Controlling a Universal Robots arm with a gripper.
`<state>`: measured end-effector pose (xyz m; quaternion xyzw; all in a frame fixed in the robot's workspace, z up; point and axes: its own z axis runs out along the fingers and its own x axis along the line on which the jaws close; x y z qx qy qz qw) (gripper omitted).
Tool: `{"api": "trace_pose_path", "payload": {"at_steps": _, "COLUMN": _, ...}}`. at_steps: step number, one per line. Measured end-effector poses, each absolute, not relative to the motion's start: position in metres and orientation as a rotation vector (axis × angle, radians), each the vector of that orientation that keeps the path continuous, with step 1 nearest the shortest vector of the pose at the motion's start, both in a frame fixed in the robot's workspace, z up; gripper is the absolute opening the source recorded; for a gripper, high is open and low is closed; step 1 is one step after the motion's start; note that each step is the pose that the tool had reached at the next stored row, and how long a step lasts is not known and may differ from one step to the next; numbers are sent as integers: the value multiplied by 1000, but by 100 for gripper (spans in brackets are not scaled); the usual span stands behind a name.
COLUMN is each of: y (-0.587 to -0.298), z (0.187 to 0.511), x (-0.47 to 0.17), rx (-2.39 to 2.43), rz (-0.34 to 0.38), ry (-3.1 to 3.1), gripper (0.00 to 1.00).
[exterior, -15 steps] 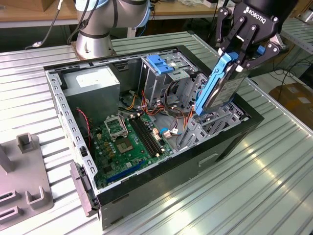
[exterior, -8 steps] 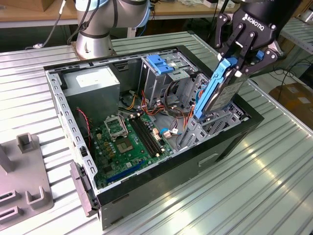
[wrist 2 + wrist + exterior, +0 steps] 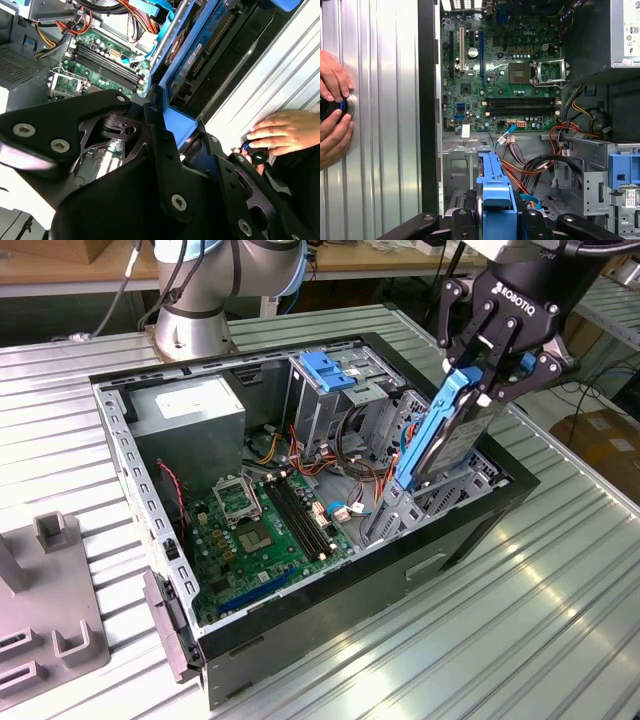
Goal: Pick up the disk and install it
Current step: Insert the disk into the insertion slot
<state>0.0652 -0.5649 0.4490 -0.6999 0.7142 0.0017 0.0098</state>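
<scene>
the black, linkage-fingered gripper point(image 3: 484, 380) has its fingers point(image 3: 522, 368) pressed in on the upper end of the disk point(image 3: 455, 440), a flat grey metal hard drive framed by bright blue plastic rails, and holds it firmly. the disk stands on edge, tilted, its lower end down in the metal bay at the corner of the case towards the exterior view's right. in the first wrist view the gripper point(image 3: 497, 226) straddles the blue carrier of the disk point(image 3: 494, 192), with one black finger on either side; in the second wrist view the disk point(image 3: 207, 42) shows its circuit-board face beyond the gripper point(image 3: 175, 125). around it lies the open black computer tower case point(image 3: 350, 610), resting on its side with the green motherboard point(image 3: 265, 530) exposed, a grey box-shaped power supply point(image 3: 190, 410) in the far corner and a blue plastic latch point(image 3: 325, 370) atop the tall metal drive cage. bundles of red, orange and black cables point(image 3: 345, 435) run between cage and board. the case sits on a ribbed silver metal table point(image 3: 480, 650), and a grey slotted fixture point(image 3: 50, 640) lies at the exterior view's left. beside the case (seen in both wrist views) a person's hands point(image 3: 332, 82) rest on a small black round knob point(image 3: 331, 107) on the table.
</scene>
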Motion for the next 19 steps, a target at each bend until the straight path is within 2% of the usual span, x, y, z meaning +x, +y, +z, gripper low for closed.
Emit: {"api": "trace_pose_path", "payload": {"at_steps": 19, "y": -567, "z": 419, "x": 69, "rx": -2186, "rz": 8, "ry": 2231, "gripper": 37}}
